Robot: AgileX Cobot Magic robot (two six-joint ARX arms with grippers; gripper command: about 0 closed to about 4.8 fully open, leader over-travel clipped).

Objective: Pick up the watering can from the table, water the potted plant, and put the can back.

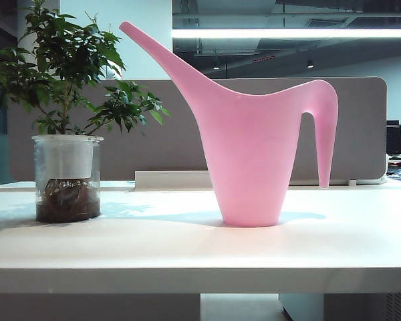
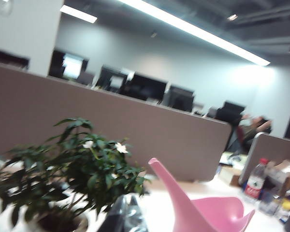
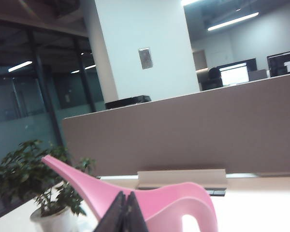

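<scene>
The pink watering can [image 1: 247, 154] stands upright mid-table [image 1: 187, 247], its spout slanting up toward the potted plant [image 1: 67, 87] at the left. Neither gripper shows in the exterior view. In the left wrist view my left gripper [image 2: 127, 200] is blurred, its fingers together with nothing between them, low between the potted plant [image 2: 72, 169] and the can's spout [image 2: 183, 203]. In the right wrist view my right gripper [image 3: 126, 194] is shut and empty, in front of the can [image 3: 159, 203] near its arched handle [image 3: 203, 208]; the plant [image 3: 29, 174] stands beyond the spout.
A grey partition [image 1: 174, 134] runs along the table's back edge, with a white strip [image 1: 174, 179] at its foot. A water bottle [image 2: 255, 181] and desk clutter sit on the neighbouring desk past the can's handle side.
</scene>
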